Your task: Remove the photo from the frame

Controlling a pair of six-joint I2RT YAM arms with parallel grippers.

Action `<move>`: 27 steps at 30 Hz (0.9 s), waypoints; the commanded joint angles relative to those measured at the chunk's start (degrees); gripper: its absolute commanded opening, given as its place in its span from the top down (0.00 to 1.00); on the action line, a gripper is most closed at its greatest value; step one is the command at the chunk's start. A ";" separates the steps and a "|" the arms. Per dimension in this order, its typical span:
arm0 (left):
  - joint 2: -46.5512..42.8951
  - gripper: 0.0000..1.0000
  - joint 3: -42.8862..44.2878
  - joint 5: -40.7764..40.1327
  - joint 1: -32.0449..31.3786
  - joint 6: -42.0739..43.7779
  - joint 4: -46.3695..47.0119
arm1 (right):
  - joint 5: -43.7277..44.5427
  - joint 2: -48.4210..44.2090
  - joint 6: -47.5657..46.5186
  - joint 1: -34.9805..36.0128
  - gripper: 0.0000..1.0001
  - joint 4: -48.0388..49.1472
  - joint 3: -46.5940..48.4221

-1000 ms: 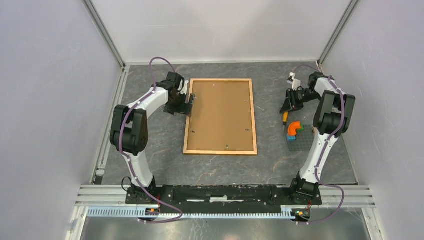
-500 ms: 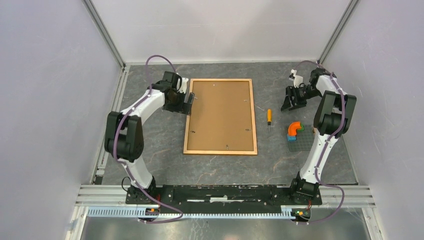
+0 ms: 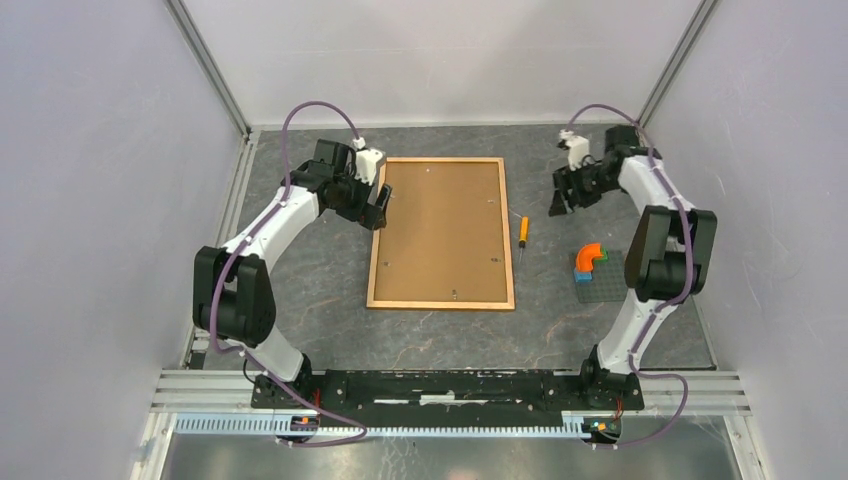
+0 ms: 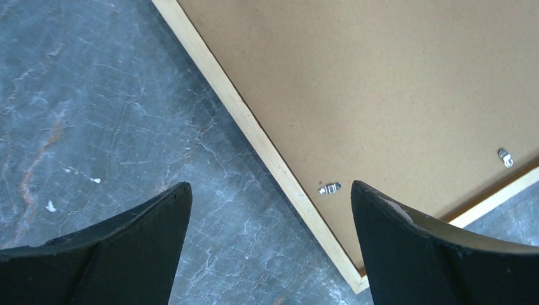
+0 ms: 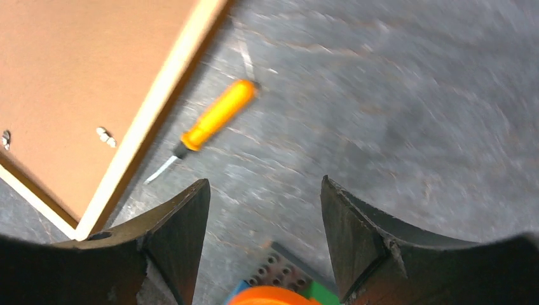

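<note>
Overhead: the frame (image 3: 441, 303) lies back-up mid-table, the photo hidden under its fibreboard (image 3: 441, 225). Left wrist: left gripper (image 4: 270, 190) wide open, empty, near a retaining clip (image 4: 330, 188). Right wrist: right gripper (image 5: 264, 184) wide open, empty, near a screwdriver (image 5: 219, 114). The photo likely creases easily; lift its edge.

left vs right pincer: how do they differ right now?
Left pincer hangs over the frame at its left edge; right pincer is over the table, right of the frame, near the screwdriver. The left pincer's jaws look spread wider than the right pincer's. Shared: both open, both holding nothing.
</note>
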 commanded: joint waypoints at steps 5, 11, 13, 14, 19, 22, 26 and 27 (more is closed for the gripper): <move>-3.11 0.00 -1.69 3.10 -0.35 5.58 -0.19 | 6.15 -6.78 -5.95 14.43 0.33 8.22 -7.84; -3.86 0.00 -2.39 3.31 -0.31 6.14 -0.91 | 9.35 -2.95 -5.97 17.64 0.43 8.58 -7.15; -3.94 0.00 -2.61 3.62 -0.33 6.52 -1.11 | 10.75 -1.63 -6.59 17.90 0.45 8.64 -7.75; -3.99 0.00 -2.73 3.74 -0.48 6.85 -1.24 | 11.63 -0.97 -6.79 17.86 0.45 8.78 -8.17; -4.69 0.00 -3.84 4.88 -1.96 11.82 -3.46 | 15.65 -0.47 -8.67 17.55 0.47 8.12 -10.23; -5.86 0.00 -5.91 4.70 -4.94 18.39 -5.97 | 17.61 -0.73 -9.08 16.82 0.48 7.26 -10.75; -9.86 0.00 -12.39 2.90 -11.79 28.42 -8.25 | 17.50 -1.30 -9.56 14.76 0.48 4.80 -10.34; -11.18 0.00 -14.52 2.35 -14.19 30.26 -8.28 | 16.91 -1.89 -9.63 14.57 0.48 4.38 -10.27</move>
